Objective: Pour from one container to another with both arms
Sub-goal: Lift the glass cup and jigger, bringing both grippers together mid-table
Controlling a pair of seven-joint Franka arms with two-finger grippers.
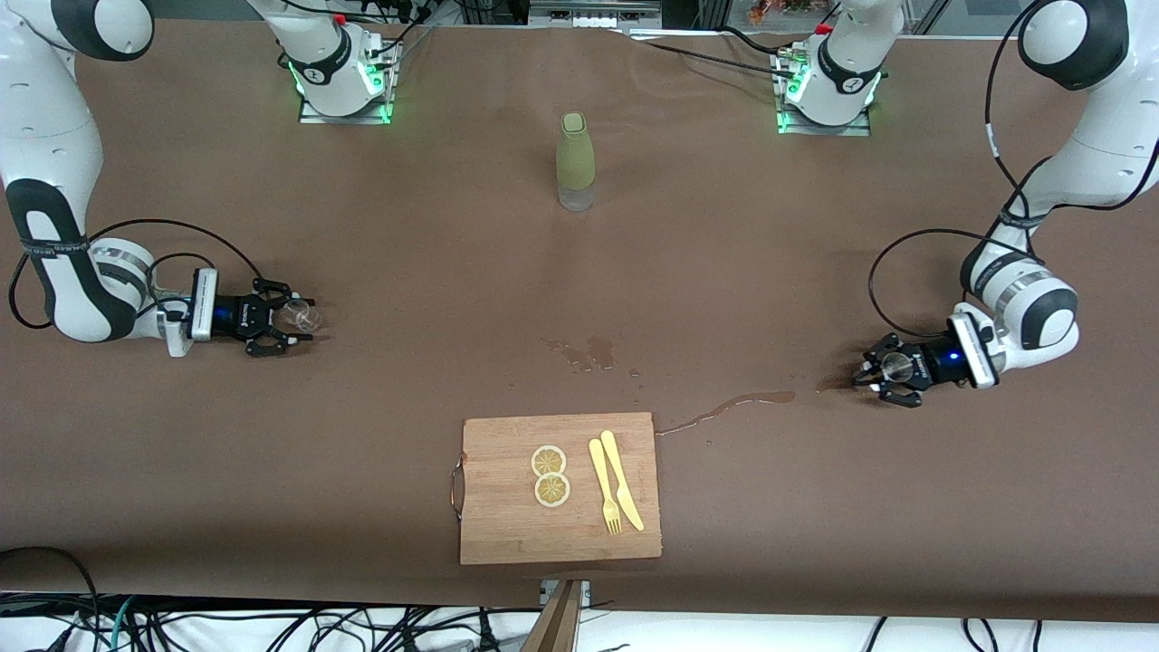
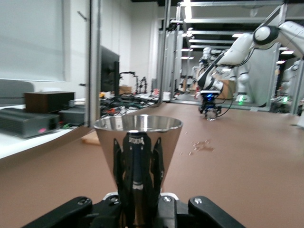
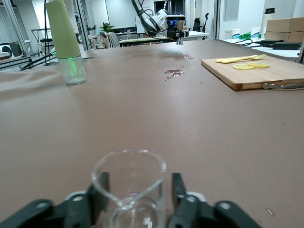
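Both arms sit low at frame edges: left gripper (image 1: 876, 375) mid-right, jaws pinching a steel cup (image 2: 137, 156), right gripper (image 1: 292, 326) mid-left, jaws closing around a glass beaker (image 3: 128, 190); slick glass could slip on lift, adding to the spill (image 1: 724, 409).
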